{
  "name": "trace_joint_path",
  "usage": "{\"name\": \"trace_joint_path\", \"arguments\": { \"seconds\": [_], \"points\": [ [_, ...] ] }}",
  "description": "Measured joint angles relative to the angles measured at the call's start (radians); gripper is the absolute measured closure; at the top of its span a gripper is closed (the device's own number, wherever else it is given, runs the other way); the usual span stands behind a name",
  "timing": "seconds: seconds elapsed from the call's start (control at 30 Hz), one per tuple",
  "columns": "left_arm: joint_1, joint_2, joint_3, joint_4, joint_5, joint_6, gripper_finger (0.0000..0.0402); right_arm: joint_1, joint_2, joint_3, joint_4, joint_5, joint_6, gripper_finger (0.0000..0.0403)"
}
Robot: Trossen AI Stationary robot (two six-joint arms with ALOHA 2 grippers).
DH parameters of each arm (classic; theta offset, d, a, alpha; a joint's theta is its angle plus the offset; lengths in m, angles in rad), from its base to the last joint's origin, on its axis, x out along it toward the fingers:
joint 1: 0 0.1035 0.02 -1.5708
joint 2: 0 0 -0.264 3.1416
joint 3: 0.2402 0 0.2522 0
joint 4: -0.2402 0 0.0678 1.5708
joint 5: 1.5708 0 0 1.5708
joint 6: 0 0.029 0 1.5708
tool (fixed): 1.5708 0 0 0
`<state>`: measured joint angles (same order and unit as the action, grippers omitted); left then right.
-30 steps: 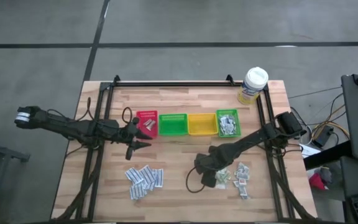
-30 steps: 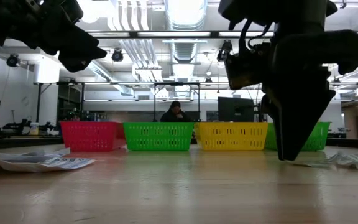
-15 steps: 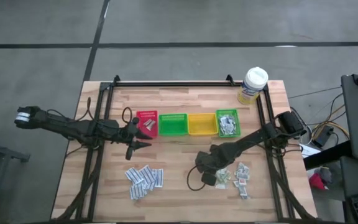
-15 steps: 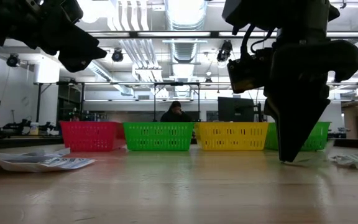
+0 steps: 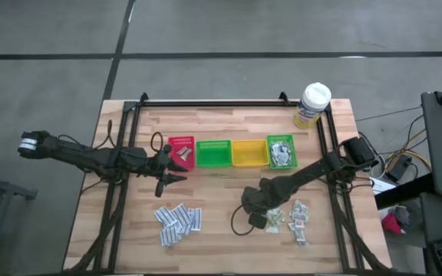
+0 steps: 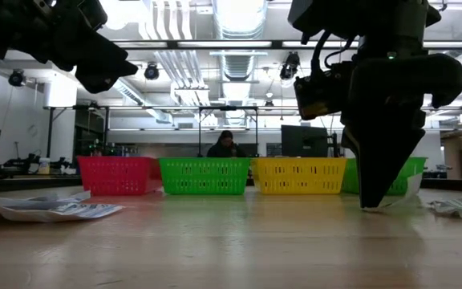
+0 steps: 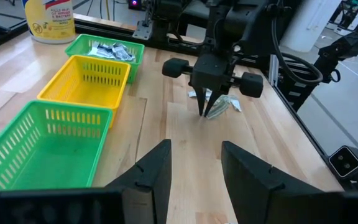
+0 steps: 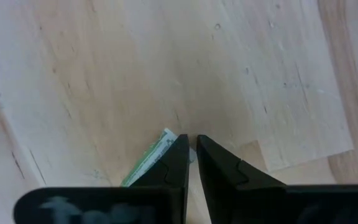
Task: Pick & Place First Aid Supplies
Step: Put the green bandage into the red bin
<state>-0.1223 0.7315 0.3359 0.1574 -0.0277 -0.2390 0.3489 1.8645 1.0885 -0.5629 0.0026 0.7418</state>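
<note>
Though only one tub (image 5: 314, 103), four bins (image 5: 249, 141), three heaps of sachets (image 5: 179, 218).

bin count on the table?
4, in one row: red bin on the left arm's side, green bin, yellow bin, then a second green bin holding sachets.

I see a pale, smooth wooden tabletop (image 5: 221, 230) with a light sheen, made of joined strips. The bins (image 7: 86, 78) are slotted plastic. My fingers (image 8: 179, 168) look matt black, the sachets (image 5: 179, 218) crinkly and glossy.
</note>
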Motion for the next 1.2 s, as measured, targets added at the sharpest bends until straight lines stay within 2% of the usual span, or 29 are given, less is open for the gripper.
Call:
{"name": "trace_joint_path", "arguments": {
  "seconds": [0.17,0.57,0.9,1.2],
  "points": [
    [0.000,0.000,0.000,0.000,0.000,-0.001,0.0268,-0.002,0.000,0.000,0.001,0.008,-0.018,0.0359],
    [0.000,0.000,0.000,0.000,0.000,-0.001,0.0268,-0.001,0.005,0.030,-0.023,0.012,-0.069,0.0287],
    [0.000,0.000,0.000,0.000,0.000,-0.001,0.0268,-0.002,0.005,0.067,-0.079,0.027,-0.093,0.0272],
    [0.000,0.000,0.000,0.000,0.000,0.000,0.0268,-0.002,0.005,0.069,-0.099,-0.038,-0.099,0.0252]
  ]
}}
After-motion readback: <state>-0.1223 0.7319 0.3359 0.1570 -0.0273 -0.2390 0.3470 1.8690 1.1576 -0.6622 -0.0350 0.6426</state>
